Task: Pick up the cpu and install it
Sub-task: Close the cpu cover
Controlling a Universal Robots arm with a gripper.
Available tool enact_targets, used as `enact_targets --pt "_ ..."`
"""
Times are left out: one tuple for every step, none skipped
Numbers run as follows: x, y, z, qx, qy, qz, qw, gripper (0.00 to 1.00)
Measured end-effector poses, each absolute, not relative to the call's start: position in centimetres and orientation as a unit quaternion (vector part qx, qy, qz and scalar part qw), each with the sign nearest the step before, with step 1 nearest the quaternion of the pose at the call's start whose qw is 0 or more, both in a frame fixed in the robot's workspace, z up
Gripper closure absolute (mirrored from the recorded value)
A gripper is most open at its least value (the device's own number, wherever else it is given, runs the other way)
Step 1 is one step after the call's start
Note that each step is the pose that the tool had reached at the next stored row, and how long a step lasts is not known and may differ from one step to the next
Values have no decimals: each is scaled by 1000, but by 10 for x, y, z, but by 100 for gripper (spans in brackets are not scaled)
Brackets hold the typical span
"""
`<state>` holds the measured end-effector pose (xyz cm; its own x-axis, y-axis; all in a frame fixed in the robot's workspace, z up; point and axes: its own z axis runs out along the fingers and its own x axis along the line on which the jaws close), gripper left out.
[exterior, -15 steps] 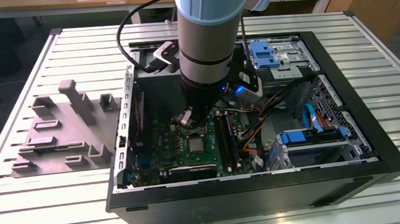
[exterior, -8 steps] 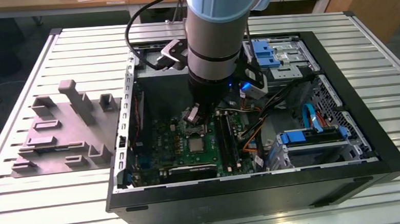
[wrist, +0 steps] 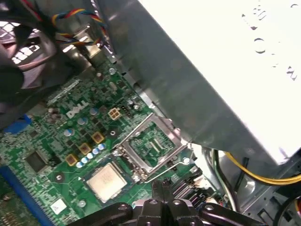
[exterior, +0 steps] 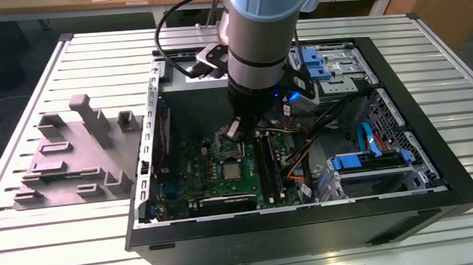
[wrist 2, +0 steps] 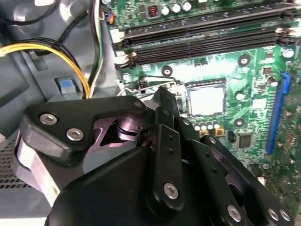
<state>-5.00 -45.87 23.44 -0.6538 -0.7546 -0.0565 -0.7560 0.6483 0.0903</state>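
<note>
The cpu [wrist: 106, 181] is a small silvery square lying flat in the socket on the green motherboard [wrist: 56, 136], apart from my gripper. It also shows in the second wrist view as the cpu [wrist 2: 206, 100] and in the exterior view as the cpu [exterior: 233, 169]. The socket's metal frame [wrist: 150, 141] stands swung open beside it. My gripper [exterior: 234, 131] hangs inside the computer case just above that open frame. Its black fingers [wrist 2: 162, 101] meet at a thin tip, shut, close to the socket's thin wire lever [wrist: 162, 174]. Nothing shows between them.
The open black computer case [exterior: 432, 158] sits on a slatted white table. A grey moulded tray [exterior: 68, 159] lies at the exterior view's left. Memory slots [wrist 2: 207, 37], yellow cables [wrist 2: 56, 52], blue drive brackets [exterior: 364, 161] and a metal box [wrist: 221, 61] crowd the gripper.
</note>
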Motion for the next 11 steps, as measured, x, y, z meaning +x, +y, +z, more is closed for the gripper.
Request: enact_targets --pt "-50 -458 234 -417 907 55 8 89" --pt "-50 -458 234 -417 907 61 10 89" --pt "-50 -458 234 -418 906 68 14 89" --pt "-49 -458 234 -418 905 76 17 89" --pt "-49 -458 233 -419 904 83 20 89" --pt "-49 -458 233 -420 903 86 22 89" --pt "-48 -457 232 -420 903 87 22 89" --pt "-47 -457 231 -422 902 87 22 89" --pt "-47 -457 230 -424 901 87 22 89" --pt "-47 -456 230 -426 900 87 22 89" --pt "-46 -456 229 -428 900 87 21 89"
